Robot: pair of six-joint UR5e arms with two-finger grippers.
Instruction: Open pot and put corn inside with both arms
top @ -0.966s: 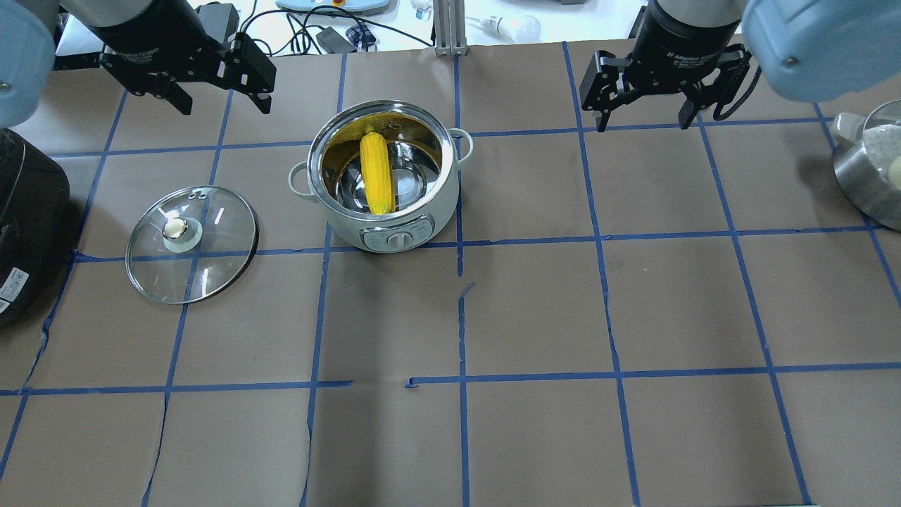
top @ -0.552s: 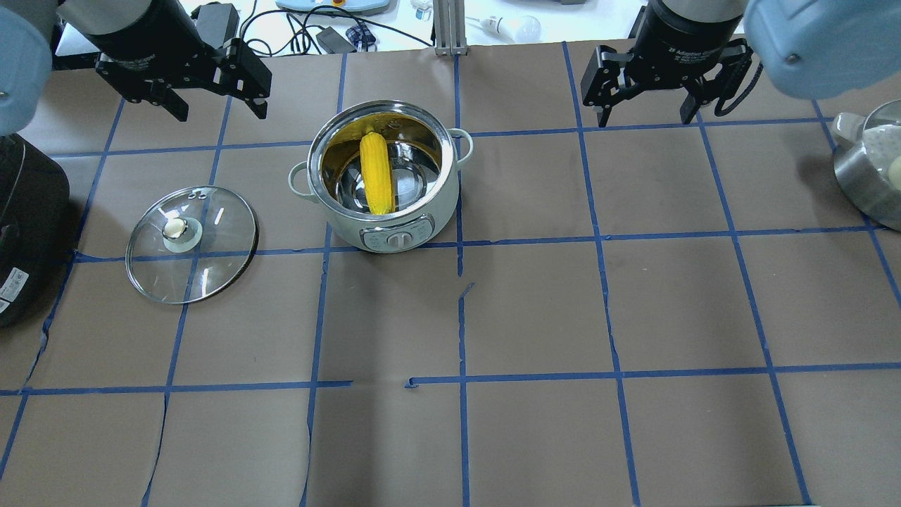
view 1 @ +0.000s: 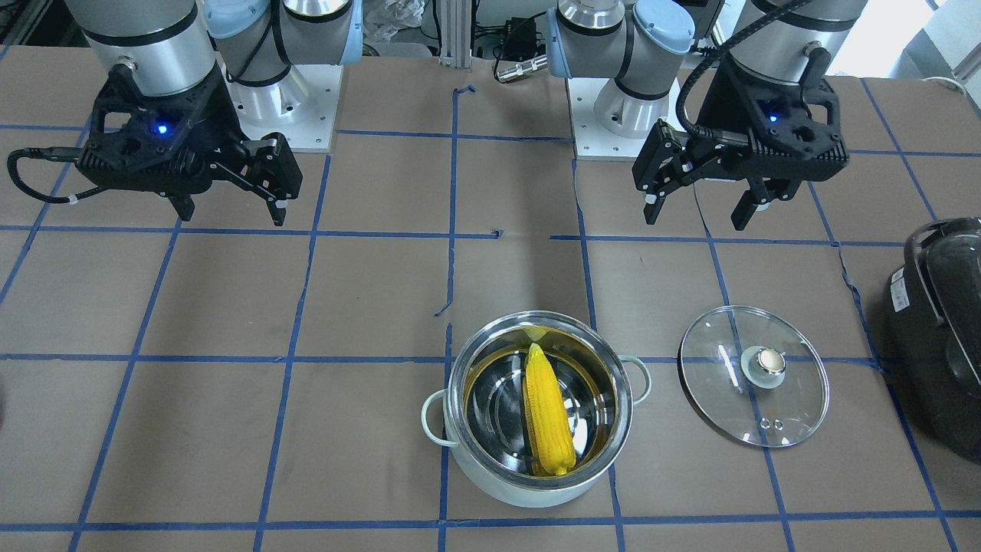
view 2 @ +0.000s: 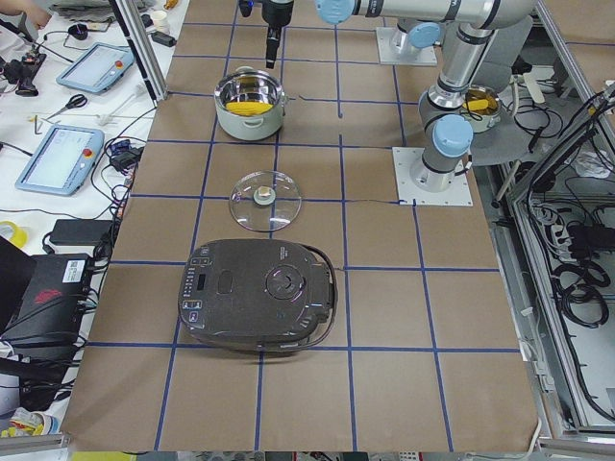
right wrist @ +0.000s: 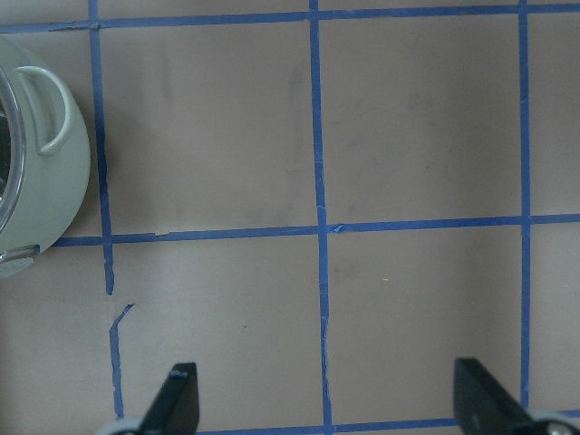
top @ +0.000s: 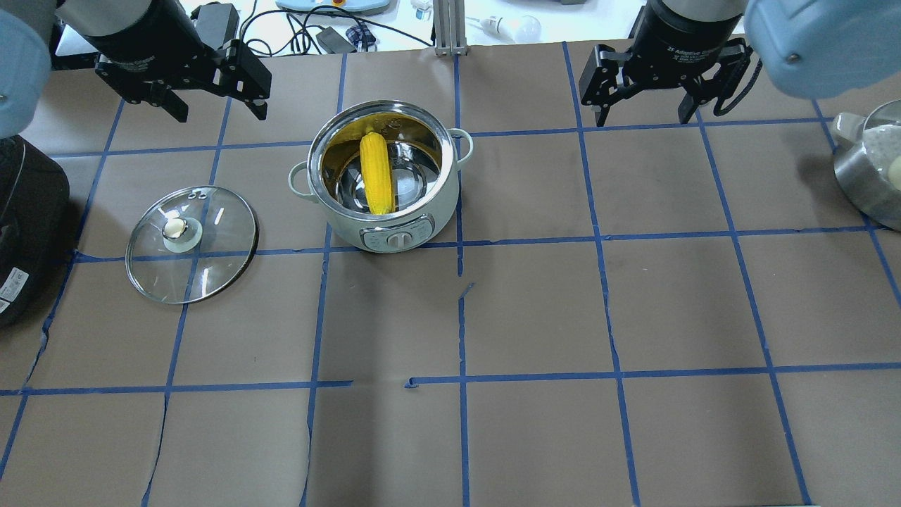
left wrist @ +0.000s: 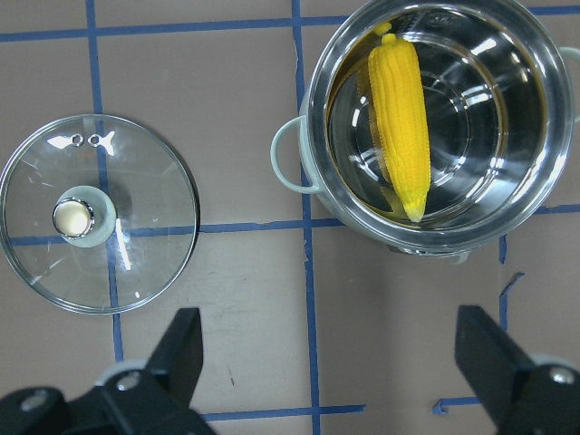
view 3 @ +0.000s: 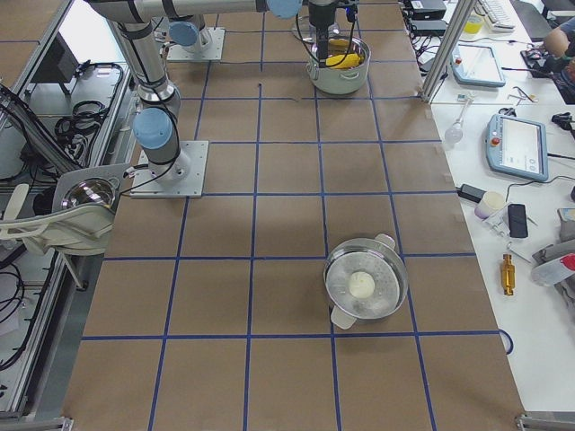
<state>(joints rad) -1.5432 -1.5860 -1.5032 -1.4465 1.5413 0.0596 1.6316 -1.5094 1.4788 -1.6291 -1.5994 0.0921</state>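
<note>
On counter (top: 535,310), far half: pot (top: 345,227) open, lid (top: 211,239) flat just beside it, apart; corn (top: 376,172) lying inside pot. Task looks done; next move probably just parking arms. Left claw (top: 219,105) and right claw (top: 642,113) both spread wide, empty, hovering beyond pot. Black cooker (top: 28,211) at left edge, steel pan (top: 862,183) at right edge; neither in way.

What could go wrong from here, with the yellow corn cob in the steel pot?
The yellow corn cob seems to lean against the wall of the mint-white steel pot and may slide, though likely stays inside. The clear glass lid lies beside the pot; a low sweep by the open left gripper could knock it.
</note>
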